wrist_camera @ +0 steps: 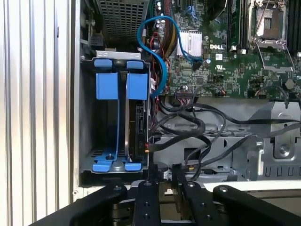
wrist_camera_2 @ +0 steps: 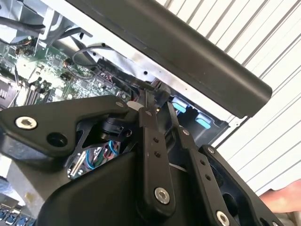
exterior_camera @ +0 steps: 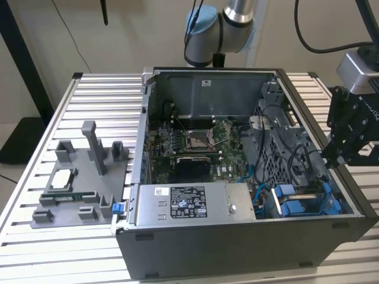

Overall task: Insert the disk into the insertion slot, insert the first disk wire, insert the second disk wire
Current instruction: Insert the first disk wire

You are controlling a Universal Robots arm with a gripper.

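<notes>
The disk (wrist_camera: 139, 125) stands on edge in its blue carrier frame (wrist_camera: 137, 85), seated in the drive cage slot on the motherboard side. Beside it is a second blue carrier (wrist_camera: 109, 85). Loose black wires (wrist_camera: 188, 129) curl right next to the disk, and one reaches its edge; I cannot tell if it is plugged in. A blue cable (wrist_camera: 157, 52) loops from the motherboard toward the cage. My gripper (wrist_camera: 164, 170) hovers over the case wall just beside the cage, seen also in the exterior view (exterior_camera: 331, 160) and in the second wrist view (wrist_camera_2: 157, 94).
The open computer case (exterior_camera: 237, 248) lies on a slatted metal table (exterior_camera: 71, 254), with the power supply (exterior_camera: 189, 204) at the front. A grey fixture (exterior_camera: 83, 177) with parts stands at the exterior view's left. A bit of a person's bare skin shows at the second wrist view's lower right edge.
</notes>
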